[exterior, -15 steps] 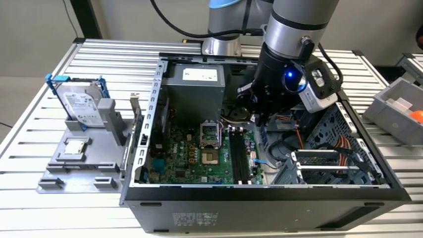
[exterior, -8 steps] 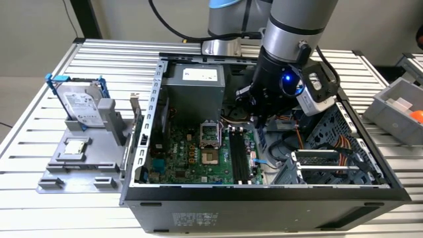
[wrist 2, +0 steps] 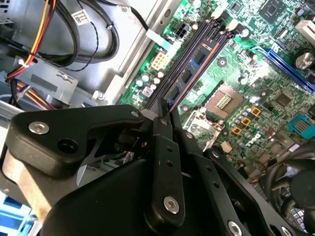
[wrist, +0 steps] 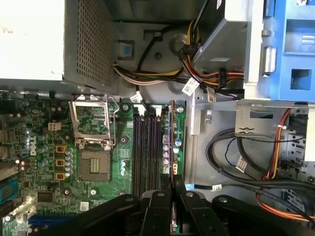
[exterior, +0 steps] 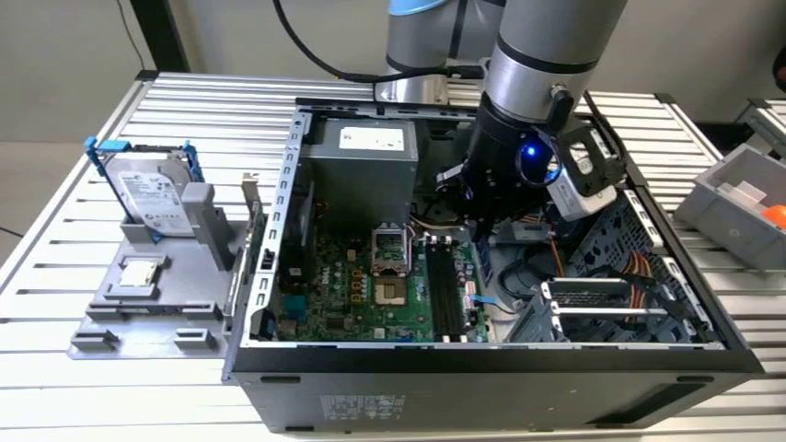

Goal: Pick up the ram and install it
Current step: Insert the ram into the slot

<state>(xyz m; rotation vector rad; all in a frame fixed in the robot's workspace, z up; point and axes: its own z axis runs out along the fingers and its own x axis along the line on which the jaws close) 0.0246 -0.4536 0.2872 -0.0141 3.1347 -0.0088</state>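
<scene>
Tool (wrist 2: 165, 118) closed narrow on the ram (wrist 2: 189, 73), gripped at its near end. Ram's long axis running straight ahead from the fingertips, along the memory slots (wrist: 147, 147), held edge-down in the air above the board.
</scene>
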